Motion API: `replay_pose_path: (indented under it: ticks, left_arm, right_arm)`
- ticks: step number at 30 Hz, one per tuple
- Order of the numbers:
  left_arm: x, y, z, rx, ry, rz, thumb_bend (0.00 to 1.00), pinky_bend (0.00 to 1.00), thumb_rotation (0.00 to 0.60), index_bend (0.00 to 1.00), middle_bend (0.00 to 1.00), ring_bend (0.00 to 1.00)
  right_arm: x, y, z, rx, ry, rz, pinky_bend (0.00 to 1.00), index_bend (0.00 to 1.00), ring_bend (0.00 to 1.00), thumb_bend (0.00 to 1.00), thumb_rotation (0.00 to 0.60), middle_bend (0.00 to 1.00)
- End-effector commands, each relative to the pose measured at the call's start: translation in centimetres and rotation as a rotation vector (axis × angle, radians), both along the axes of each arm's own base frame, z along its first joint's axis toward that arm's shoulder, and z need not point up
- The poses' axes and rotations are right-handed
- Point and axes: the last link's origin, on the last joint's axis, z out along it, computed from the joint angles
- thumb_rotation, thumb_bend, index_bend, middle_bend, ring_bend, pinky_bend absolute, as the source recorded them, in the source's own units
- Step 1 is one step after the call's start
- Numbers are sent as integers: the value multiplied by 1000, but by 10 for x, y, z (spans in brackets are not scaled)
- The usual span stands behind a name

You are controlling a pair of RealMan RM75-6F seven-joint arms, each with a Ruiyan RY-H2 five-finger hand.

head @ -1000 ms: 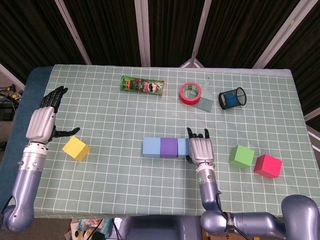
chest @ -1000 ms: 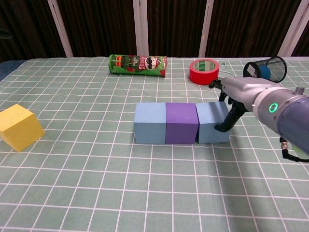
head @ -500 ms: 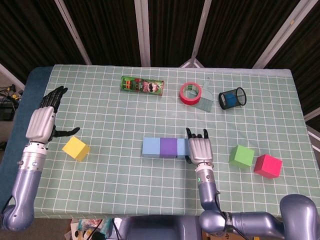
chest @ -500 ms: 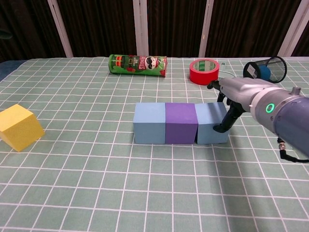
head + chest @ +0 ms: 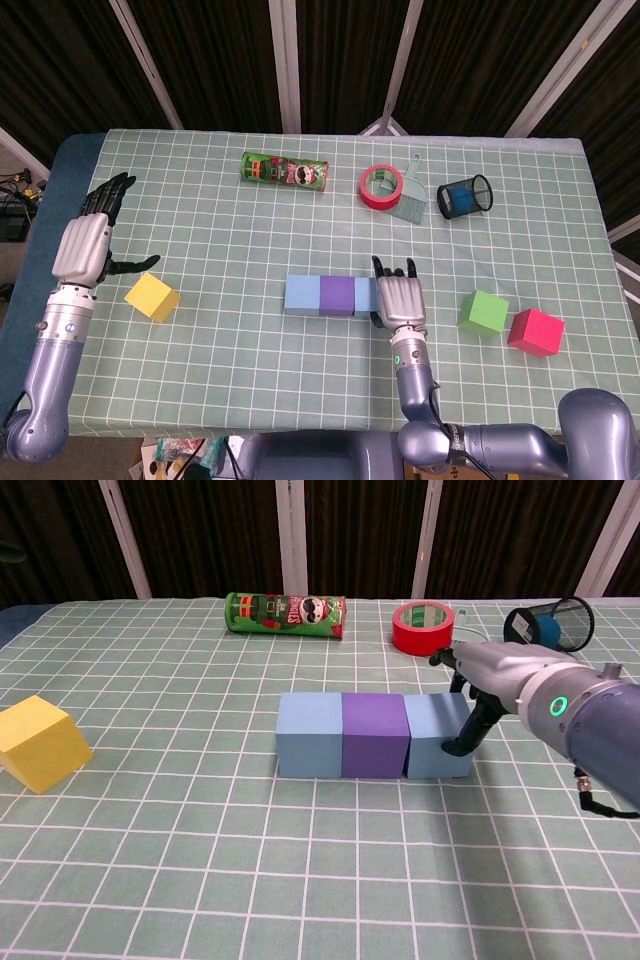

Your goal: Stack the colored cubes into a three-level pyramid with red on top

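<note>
Three cubes form a row mid-table: light blue (image 5: pixel 310 734), purple (image 5: pixel 373 734) and another light blue cube (image 5: pixel 436 736), all touching. My right hand (image 5: pixel 401 298) rests against the right side of that last cube, fingers (image 5: pixel 470 732) touching its face, holding it between thumb and fingers. A yellow cube (image 5: pixel 152 297) lies at the left, with my left hand (image 5: pixel 84 243) hovering open just up-left of it. A green cube (image 5: pixel 484 312) and a red cube (image 5: pixel 535 332) sit side by side at the right.
Along the far side lie a green chip can (image 5: pixel 285 171), a red tape roll (image 5: pixel 380 187), a small dustpan brush (image 5: pixel 409 203) and a black mesh cup (image 5: pixel 465 195). The table's front edge runs close behind my right forearm.
My right hand has not moved, and the right light blue cube still touches the purple cube. The left hand has not moved.
</note>
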Motion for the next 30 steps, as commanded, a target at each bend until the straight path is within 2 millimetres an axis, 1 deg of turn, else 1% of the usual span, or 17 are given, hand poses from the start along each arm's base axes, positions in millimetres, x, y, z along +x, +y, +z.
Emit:
replay_pose_path:
  ticks: [1, 3, 7, 13, 21, 23, 26, 30]
  left_arm:
    - [0, 0, 0, 0, 0, 0, 102, 0, 600, 0, 18, 0]
    - [0, 0, 0, 0, -1, 0, 102, 0, 600, 0, 18, 0]
    - [-1, 0, 0, -2, -1, 3, 102, 0, 600, 0, 18, 0]
    - [-1, 0, 0, 0, -3, 2, 102, 0, 600, 0, 18, 0]
    - [0, 0, 0, -1, -1, 1, 102, 0, 600, 0, 18, 0]
    - [0, 0, 0, 0, -1, 1, 102, 0, 600, 0, 18, 0]
    - [0, 0, 0, 0, -1, 1, 102, 0, 600, 0, 18, 0]
    - [0, 0, 0, 0, 1, -1, 102, 0, 600, 0, 17, 0]
  right_arm:
    - [-1, 0, 0, 0, 0, 0, 0, 85, 261, 299, 600, 450]
    - [-1, 0, -1, 0, 2, 0, 0, 73, 261, 300, 600, 450]
    - [-2, 1, -2, 8, 7, 0, 0, 13, 240, 299, 600, 433]
    - [-4, 3, -4, 24, 10, -5, 0, 0, 153, 299, 600, 303]
    - [-3, 4, -4, 34, 10, -2, 0, 0, 69, 297, 600, 163]
    - [-4, 5, -4, 41, 13, -2, 0, 0, 41, 288, 600, 110]
    - [-5, 8, -4, 54, 19, -7, 0, 0, 17, 277, 600, 63]
    - [-5, 11, -2, 60, 16, -6, 0, 0, 12, 273, 600, 47]
